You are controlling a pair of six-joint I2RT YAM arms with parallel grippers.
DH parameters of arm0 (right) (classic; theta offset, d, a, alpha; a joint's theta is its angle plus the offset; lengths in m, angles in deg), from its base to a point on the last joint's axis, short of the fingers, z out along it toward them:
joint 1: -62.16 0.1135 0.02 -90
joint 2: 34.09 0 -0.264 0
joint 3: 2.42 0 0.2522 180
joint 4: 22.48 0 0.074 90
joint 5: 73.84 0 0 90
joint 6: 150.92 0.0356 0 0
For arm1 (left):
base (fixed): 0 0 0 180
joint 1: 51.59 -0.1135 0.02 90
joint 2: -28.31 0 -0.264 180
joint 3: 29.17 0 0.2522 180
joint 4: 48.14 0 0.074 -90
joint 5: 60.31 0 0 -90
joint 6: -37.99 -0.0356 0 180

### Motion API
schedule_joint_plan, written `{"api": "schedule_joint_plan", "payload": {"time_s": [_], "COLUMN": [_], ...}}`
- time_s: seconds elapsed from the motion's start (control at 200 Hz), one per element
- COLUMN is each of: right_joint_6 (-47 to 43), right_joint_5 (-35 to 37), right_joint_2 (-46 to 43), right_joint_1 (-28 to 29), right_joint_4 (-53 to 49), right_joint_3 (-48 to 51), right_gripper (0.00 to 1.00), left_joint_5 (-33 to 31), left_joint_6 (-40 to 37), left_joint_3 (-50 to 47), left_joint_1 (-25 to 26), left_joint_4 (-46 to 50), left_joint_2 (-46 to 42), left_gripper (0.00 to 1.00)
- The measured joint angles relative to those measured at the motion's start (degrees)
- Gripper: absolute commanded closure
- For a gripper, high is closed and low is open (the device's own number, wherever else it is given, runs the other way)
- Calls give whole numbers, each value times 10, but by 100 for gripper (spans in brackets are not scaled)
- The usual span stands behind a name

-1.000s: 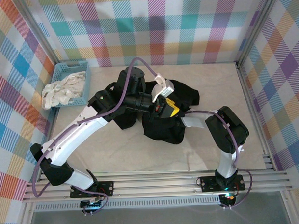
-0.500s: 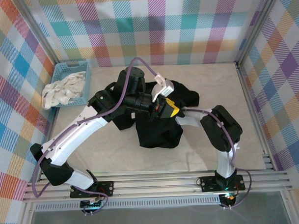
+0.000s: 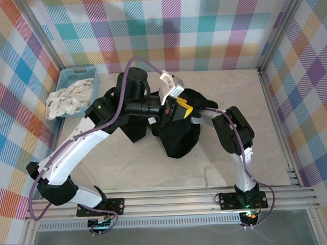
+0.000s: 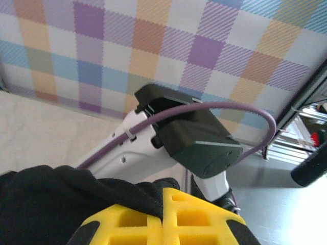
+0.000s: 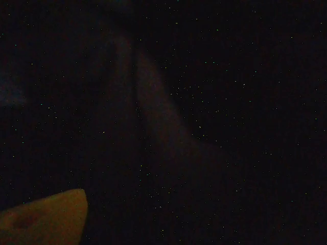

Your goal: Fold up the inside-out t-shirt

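Observation:
The inside-out t-shirt (image 3: pixel 177 138) is a black bundle hanging from the middle of the table. My left gripper (image 3: pixel 179 108) is shut on its upper edge, and black cloth (image 4: pixel 51 204) is pinched between the yellow pads (image 4: pixel 162 204). My right arm (image 3: pixel 236 133) reaches left from its base, and its wrist end disappears into the folds beside the left gripper. The right wrist view is almost black with cloth all around. One yellow pad (image 5: pixel 41 219) sits far out at the lower left, so those jaws stand apart.
A blue basket (image 3: pixel 78 71) holding a white-cream cloth (image 3: pixel 68 99) stands at the back left against the checked wall. Bare beige table (image 3: pixel 127 167) lies in front of the shirt. Metal rails (image 3: pixel 276 124) border the right side and near edge.
My left gripper has lifted and drawn back with the shirt, which now hangs narrower. The right arm has pushed further left into the cloth.

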Motion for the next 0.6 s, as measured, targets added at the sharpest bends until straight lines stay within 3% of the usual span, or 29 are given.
{"api": "schedule_joint_plan", "payload": {"time_s": [0.06, 0.14, 0.32, 0.6], "right_joint_6": [6, 7, 11, 13], "right_joint_5": [-9, -24, -57, -101], "right_joint_2": [12, 25, 69, 110], "right_joint_1": [-4, -9, -23, -33], "right_joint_4": [-28, -68, -161, -268], "right_joint_3": [-24, -61, -149, -225], "right_gripper": [7, 7, 18, 79], "left_joint_5": [-9, -17, -54, -227], "left_joint_6": [-4, -7, -11, -5], "left_joint_3": [8, 15, 14, -26], "left_joint_1": [0, 0, 0, -5], "left_joint_4": [0, -1, -1, -35], "left_joint_2": [-4, -11, -15, -27], "left_gripper": [100, 100, 100, 100]}}
